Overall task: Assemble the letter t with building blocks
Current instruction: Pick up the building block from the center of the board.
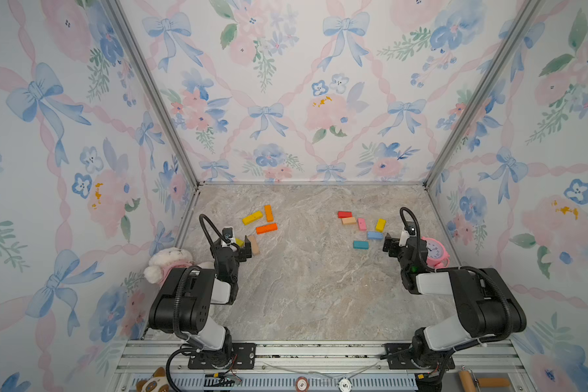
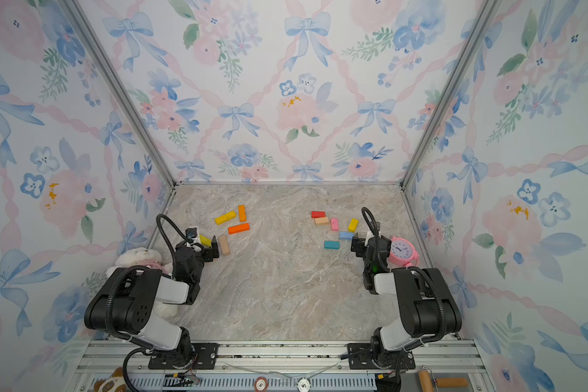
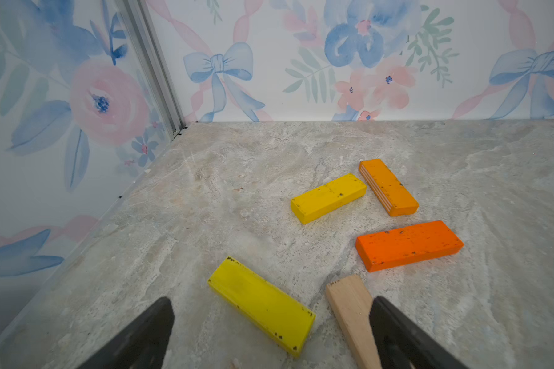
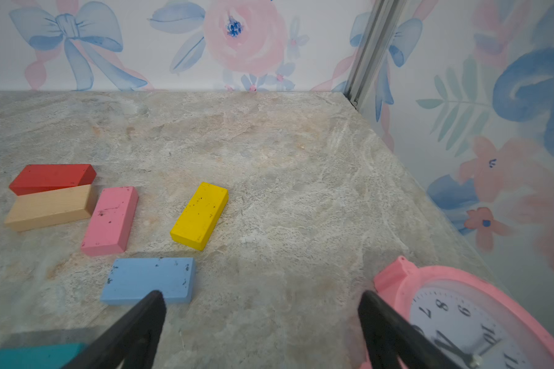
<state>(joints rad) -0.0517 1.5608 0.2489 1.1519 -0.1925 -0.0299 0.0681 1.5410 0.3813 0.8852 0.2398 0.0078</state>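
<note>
The building blocks lie flat in two loose groups on the marble floor. At the left are two long yellow ones (image 3: pixel 328 198) (image 3: pixel 261 305), two orange ones (image 3: pixel 387 187) (image 3: pixel 408 244) and a tan one (image 3: pixel 349 306). At the right are red (image 4: pixel 52 178), peach (image 4: pixel 50 207), pink (image 4: pixel 111 220), yellow (image 4: pixel 200 215), blue (image 4: pixel 147 279) and teal (image 4: pixel 29 356) short ones. My left gripper (image 3: pixel 271 306) is open low over the nearest yellow block, one finger beside the tan one. My right gripper (image 4: pixel 261 297) is open over bare floor, between the blue block and a clock.
A pink alarm clock (image 1: pixel 435 252) stands by the right wall, close to my right gripper's outer finger. A white plush toy (image 1: pixel 168 263) lies against the left wall behind my left arm. Patterned walls close three sides, and a metal rail (image 1: pixel 319 351) runs along the front.
</note>
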